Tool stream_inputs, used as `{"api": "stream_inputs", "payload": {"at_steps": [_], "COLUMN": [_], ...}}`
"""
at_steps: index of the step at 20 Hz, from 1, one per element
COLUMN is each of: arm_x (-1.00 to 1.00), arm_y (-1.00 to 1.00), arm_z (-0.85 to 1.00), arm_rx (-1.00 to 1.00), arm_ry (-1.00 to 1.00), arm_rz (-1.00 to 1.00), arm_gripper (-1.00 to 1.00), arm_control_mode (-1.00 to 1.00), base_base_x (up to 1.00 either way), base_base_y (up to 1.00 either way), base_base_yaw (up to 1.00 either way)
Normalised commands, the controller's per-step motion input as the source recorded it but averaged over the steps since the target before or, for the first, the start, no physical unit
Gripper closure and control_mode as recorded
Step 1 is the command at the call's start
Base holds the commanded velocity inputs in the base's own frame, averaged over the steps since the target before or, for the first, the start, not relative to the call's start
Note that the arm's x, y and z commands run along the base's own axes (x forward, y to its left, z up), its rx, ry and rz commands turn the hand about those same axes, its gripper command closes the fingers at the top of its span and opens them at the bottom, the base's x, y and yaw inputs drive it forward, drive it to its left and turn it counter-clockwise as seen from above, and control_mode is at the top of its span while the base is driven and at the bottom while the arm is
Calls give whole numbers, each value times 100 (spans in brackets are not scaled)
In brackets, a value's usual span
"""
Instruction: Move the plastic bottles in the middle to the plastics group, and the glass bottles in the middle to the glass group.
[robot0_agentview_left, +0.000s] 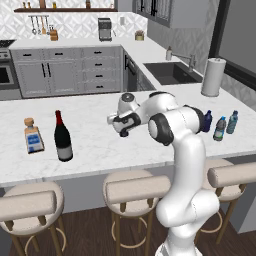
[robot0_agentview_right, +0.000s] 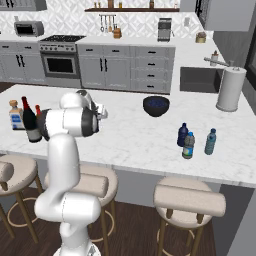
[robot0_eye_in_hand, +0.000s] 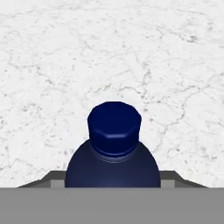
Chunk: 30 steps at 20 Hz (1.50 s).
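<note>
In the hand view a dark blue plastic bottle with a blue cap sits between my fingers, over the white marble counter. My gripper is shut on it above the middle of the island. The plastics group stands at the right end: a dark blue bottle, a clear bottle with a pale label and a teal bottle. At the left end the tall dark wine bottle stands upright beside the square clear bottle with a cork. A small brown red-capped bottle stands behind them.
A dark bowl sits on the island towards the far side. A paper towel roll stands by the sink at the right. Stools line the near edge of the island.
</note>
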Motion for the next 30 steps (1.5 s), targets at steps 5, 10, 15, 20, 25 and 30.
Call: {"api": "stream_inputs", "payload": {"at_steps": [5, 10, 15, 20, 25, 30], "arm_x": [-51, -49, -45, -33, -29, -17], "arm_y": [-45, -58, -54, -55, -65, -65], "arm_z": [33, 35, 23, 24, 22, 11], "arm_rx": [0, 0, -1, -4, -2, -8], "arm_ry": [-11, -4, -2, 0, 1, 5], "arm_rz": [-26, -31, -30, -22, -15, -13], "arm_gripper": [100, 100, 100, 100, 100, 100], "arm_control_mode": [-100, -100, -100, -100, -100, -100], "base_base_x": [0, 0, 0, 0, 0, 0], "base_base_y": [0, 0, 0, 0, 0, 0], "base_base_yaw": [0, 0, 0, 0, 0, 0]}}
